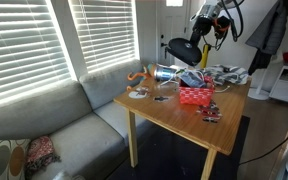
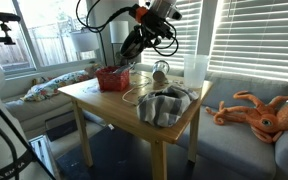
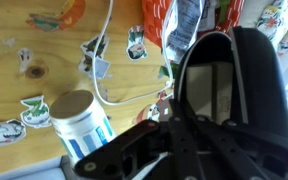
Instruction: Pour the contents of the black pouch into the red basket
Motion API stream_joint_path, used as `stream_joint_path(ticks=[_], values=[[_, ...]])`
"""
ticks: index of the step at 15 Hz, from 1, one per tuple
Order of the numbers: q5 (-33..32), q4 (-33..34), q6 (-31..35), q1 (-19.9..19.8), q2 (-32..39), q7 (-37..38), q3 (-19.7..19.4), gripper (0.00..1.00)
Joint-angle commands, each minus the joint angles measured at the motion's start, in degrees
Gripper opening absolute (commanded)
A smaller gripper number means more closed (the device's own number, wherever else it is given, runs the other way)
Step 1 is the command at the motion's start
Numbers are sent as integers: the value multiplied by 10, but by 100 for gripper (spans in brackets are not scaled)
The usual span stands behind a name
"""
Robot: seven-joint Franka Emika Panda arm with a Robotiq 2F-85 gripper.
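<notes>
The black pouch [image 1: 181, 52] hangs in the air above the wooden table, held by my gripper [image 1: 206, 27]. In an exterior view the pouch [image 2: 132, 46] is just above and to the side of the red basket [image 2: 112, 78]. The red basket [image 1: 196, 95] stands on the table with its opening up. In the wrist view the pouch [image 3: 229, 80] fills the right half, clamped in my gripper [image 3: 179, 125], and a strip of the red basket [image 3: 156, 20] shows at the top. Something beige shows inside the pouch.
A white cup [image 2: 194, 70], a grey cloth [image 2: 164, 106] and a white cable lie on the table [image 1: 164, 115]. A blue-and-white can [image 3: 81, 122] lies on its side near the table edge. A grey sofa [image 1: 54, 125] sits beside the table, with an orange octopus plush [image 2: 259, 112] on it.
</notes>
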Motion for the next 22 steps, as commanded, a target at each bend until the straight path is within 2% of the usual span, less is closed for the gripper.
stream_joint_path(ticks=[1,5,7,8,9,14,15,22], values=[[75,-62,23,7,-71,-77,-10,1],[160,-128,11,18,-129,-172,-14,1],[171,-159,-13,21,-159,-230,-15,1],[146,-111,2,14,-109,-183,-7,1],[146,-121,-1,15,-117,-190,-7,4],[145,-119,2,14,-110,-189,-7,4],[145,-119,2,14,-109,-189,-7,1],[236,-134,-6,30,-129,-298,-14,1]])
